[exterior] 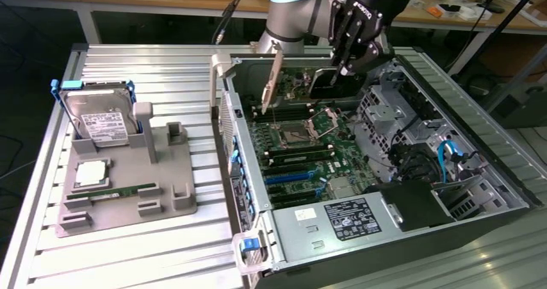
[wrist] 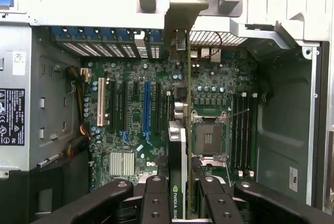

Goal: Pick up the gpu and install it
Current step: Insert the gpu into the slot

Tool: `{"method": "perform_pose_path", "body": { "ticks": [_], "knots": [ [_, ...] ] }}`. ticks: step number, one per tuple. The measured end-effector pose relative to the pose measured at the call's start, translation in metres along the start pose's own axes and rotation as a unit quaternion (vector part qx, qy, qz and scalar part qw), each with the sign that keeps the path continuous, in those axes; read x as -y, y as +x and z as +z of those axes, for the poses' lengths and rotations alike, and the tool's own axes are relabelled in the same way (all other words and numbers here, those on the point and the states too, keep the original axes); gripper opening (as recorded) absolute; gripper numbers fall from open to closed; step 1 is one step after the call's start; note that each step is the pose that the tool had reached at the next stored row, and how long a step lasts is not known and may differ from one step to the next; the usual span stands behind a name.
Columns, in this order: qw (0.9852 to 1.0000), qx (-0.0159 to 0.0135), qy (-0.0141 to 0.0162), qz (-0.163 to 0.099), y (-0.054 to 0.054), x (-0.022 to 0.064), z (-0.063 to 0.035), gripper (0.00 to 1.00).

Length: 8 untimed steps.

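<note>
My gripper (exterior: pixel 344 70) hangs over the far end of the open computer case (exterior: pixel 478 141), shut on the gpu (exterior: pixel 327 84). The card's black face is upright, and its silver bracket strip (exterior: pixel 275 82) points down along the case's rear wall. In the wrist view the gpu (wrist: pixel 177 151) shows edge-on between the black fingers (wrist: pixel 155 198), with its bracket end reaching toward the rear slot openings. It hovers above the motherboard (wrist: pixel 130 125), over the strip between the CPU socket (wrist: pixel 207 138) and the black and blue expansion slots (wrist: pixel 147 106). It is not seated in any slot.
A grey holder (exterior: pixel 128 180) on the slatted table carries a silver hard drive (exterior: pixel 98 119), a processor (exterior: pixel 92 173) and a green memory stick (exterior: pixel 115 191). Inside the case lie the power supply (exterior: pixel 342 218), blue cables (exterior: pixel 449 154) and drive cages (exterior: pixel 385 109).
</note>
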<state>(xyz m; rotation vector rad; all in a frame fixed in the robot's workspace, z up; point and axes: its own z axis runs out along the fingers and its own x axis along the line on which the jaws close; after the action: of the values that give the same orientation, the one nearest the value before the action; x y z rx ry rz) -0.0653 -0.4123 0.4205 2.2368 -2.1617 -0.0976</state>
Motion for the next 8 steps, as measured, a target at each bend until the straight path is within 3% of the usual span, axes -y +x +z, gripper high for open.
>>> {"method": "perform_pose_path", "body": {
  "ticks": [1,2,5,6,8],
  "knots": [
    [1.0000,0.0000,0.0011,0.000,0.0000,0.0000,0.0000,0.27],
    [1.0000,-0.0002,0.0044,0.000,0.0000,0.0000,0.0000,0.27],
    [0.9998,-0.0006,0.0190,0.000,0.0000,0.0000,0.0002,0.27],
    [0.9998,-0.0007,0.0222,0.000,0.0000,0.0000,0.0003,0.27],
    [0.9997,-0.0007,0.0228,-0.001,0.0000,0.0001,0.0004,0.27]
  ]
}}
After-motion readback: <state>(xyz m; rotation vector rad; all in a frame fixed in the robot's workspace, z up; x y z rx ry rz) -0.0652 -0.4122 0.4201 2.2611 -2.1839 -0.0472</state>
